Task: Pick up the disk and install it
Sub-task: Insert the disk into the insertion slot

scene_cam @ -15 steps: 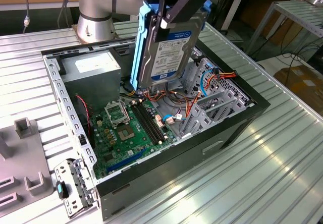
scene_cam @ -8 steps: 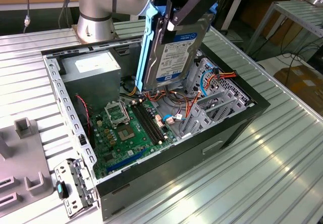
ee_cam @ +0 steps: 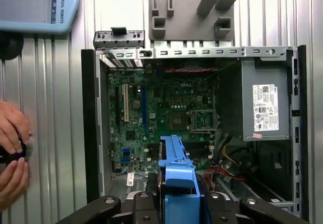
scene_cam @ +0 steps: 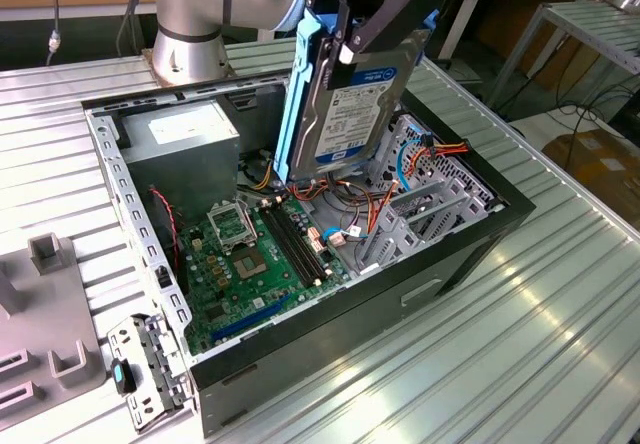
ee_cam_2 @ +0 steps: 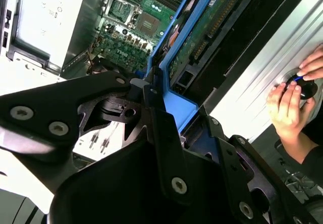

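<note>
- Far on the exterior view's left, you have a grey fixture block (scene_cam: 45,314) on the ribbed metal table (scene_cam: 520,364), with a loose metal bracket (scene_cam: 145,369) just beside the open computer case (scene_cam: 330,359); neither touches your load
- Inside the case on that side, the grey power-supply box (scene_cam: 180,144) sits against the back wall and the motherboard (scene_cam: 255,264) lies flat on the floor
- Centre: the disk (scene_cam: 360,114) hangs in the air over the motherboard, apart from everything in the case. It stands on end with its long axis near vertical and leaning a little, label face toward the exterior camera
- Your gripper (scene_cam: 348,44) is clamped on the disk's upper end, with a black finger across the labelled face. In the first wrist view the blue carrier (ee_cam: 176,163) runs straight out from between the finger linkages toward the board
- Right of the disk, the metal drive cage (scene_cam: 430,209) has orange and red leads (scene_cam: 440,149) draped close by
- The relation to mind: the cage lies lower than the disk and toward the exterior view's right. By my reading the seating turns on that offset and on the disk's upright axis; how the bay mouth faces cannot be told
- Outside the case wall, a person's hand (ee_cam_2: 287,105) rests on a small dark round object (ee_cam_2: 305,87) on the table; keep it in mind
</note>
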{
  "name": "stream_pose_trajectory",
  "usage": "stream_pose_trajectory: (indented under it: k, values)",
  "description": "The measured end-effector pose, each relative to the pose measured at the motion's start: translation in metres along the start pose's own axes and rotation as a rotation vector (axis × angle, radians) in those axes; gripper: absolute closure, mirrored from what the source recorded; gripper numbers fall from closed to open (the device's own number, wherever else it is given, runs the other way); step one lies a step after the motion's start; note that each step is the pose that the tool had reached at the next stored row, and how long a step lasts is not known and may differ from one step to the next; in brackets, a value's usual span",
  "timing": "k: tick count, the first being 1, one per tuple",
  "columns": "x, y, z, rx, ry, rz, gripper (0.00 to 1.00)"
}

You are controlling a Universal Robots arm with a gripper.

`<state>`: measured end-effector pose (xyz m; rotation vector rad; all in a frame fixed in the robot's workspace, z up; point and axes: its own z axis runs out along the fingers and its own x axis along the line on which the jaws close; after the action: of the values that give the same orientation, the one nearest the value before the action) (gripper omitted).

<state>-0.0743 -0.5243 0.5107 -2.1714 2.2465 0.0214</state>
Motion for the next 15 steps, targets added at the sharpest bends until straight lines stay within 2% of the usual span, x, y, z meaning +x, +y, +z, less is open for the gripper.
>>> stream_pose_trajectory:
  k: [7, 10, 11, 12, 15]
  values:
    - [0.0009, -0.0003, 0.0, 0.0, 0.0, 0.0, 0.63]
    - [0.0082, -0.0017, 0.0004, 0.0, 0.0006, 0.0, 0.63]
    - [0.0081, -0.0112, 0.0005, 0.0, 0.0006, 0.0, 0.63]
    - [0.0141, -0.0225, 0.0016, 0.0001, 0.0003, 0.0, 0.63]
    - [0.0206, -0.026, 0.0022, 0.0, 0.0006, 0.0, 0.63]
